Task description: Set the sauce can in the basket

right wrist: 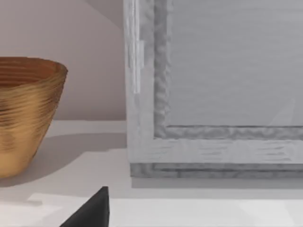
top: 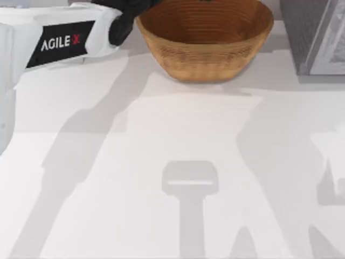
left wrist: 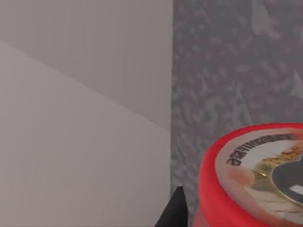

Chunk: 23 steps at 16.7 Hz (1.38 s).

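Note:
The sauce can [left wrist: 246, 189], red with a printed label, hangs close before the left wrist camera with a wall and a grey panel behind it. My left gripper [top: 128, 19] reaches in from the top view's upper left to the left rim of the basket [top: 205, 59] and is shut on the can; one black fingertip [left wrist: 174, 212] shows beside it. The tan woven basket [right wrist: 23, 118] stands at the table's far middle. My right gripper stays parked low at the table's right, open, with one dark fingertip [right wrist: 92, 210] in its wrist view.
A grey framed cabinet [top: 318, 38] stands at the far right, just right of the basket, and rises as a tall panel [right wrist: 213, 94] before the right wrist. The white tabletop [top: 178, 140] stretches in front of the basket, crossed by arm shadows.

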Motion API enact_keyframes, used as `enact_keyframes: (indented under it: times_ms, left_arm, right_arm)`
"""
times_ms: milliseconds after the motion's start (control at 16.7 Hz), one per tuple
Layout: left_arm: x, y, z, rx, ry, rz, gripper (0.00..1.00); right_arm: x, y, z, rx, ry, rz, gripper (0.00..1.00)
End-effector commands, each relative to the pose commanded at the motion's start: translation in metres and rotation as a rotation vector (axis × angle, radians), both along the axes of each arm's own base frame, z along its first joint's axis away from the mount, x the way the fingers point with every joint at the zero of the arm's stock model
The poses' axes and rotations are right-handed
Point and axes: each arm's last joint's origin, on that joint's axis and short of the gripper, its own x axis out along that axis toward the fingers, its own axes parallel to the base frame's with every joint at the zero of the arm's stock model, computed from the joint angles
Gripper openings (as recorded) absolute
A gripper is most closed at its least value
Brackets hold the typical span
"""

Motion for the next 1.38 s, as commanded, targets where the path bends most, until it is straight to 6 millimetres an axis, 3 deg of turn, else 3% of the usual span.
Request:
enact_keyframes:
  times_ms: [240, 480, 1260, 1380]
  left_arm:
    - [0.014, -0.019, -0.014, 0.001, 0.01, -0.003, 0.0]
    - [0.014, -0.02, -0.015, 0.003, 0.013, -0.004, 0.0]
    - [0.014, -0.02, -0.015, 0.003, 0.013, -0.004, 0.98]
    - [0.014, -0.02, -0.015, 0.003, 0.013, -0.004, 1.0]
  right_arm:
    - [0.0, 0.0, 0.0, 0.0, 0.0, 0.0, 1.0]
    - [0.0, 0.0, 0.0, 0.0, 0.0, 0.0, 1.0]
    - [0.0, 0.0, 0.0, 0.0, 0.0, 0.0, 1.0]
    - [0.0, 0.0, 0.0, 0.0, 0.0, 0.0, 1.0]
